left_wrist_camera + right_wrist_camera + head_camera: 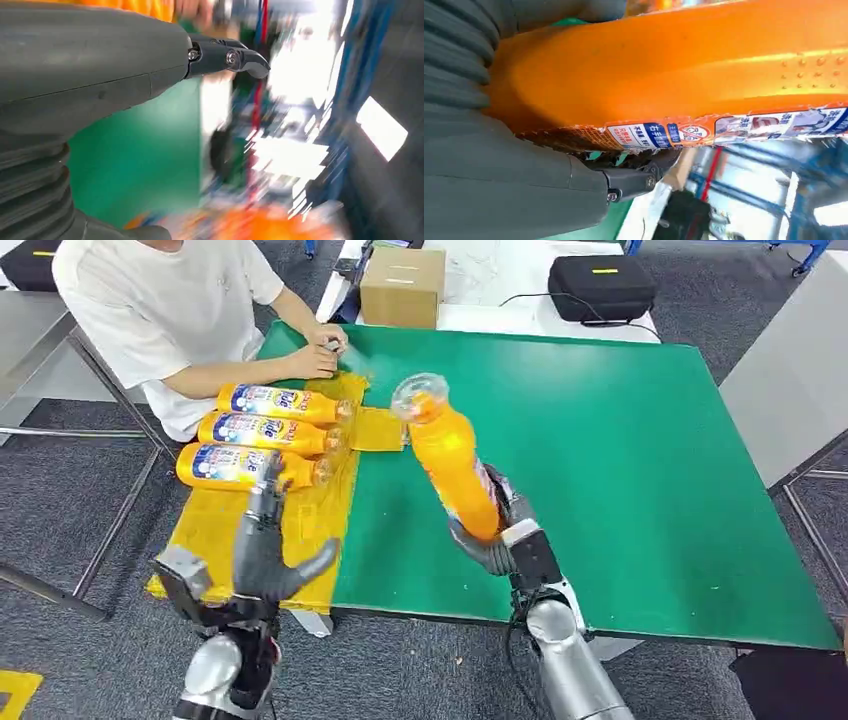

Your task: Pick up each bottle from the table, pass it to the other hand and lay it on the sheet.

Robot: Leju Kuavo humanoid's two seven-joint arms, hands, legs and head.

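Fingers spread, the left hand (262,565) holds nothing, hovering over the near edge of the yellow sheet (225,525). Beside it the right hand (497,533) grips the orange bottle's (452,462) base, lifted tilted above the green table (620,460). It looks full, heavy, rigid and slick; the middle is probably the best grip. Beyond, three bottles (265,432) lie on the sheet by a person's hands (322,350).

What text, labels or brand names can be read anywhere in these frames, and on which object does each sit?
Nothing reads with certainty.
Held bottle, gripped by the right hand: label strip of small print and a round logo, too small and turned to read.
Three bottles on the yellow sheet: blue and white labels, brand lettering too blurred to read.
Cardboard box: no legible marking.
Left hand: no text.
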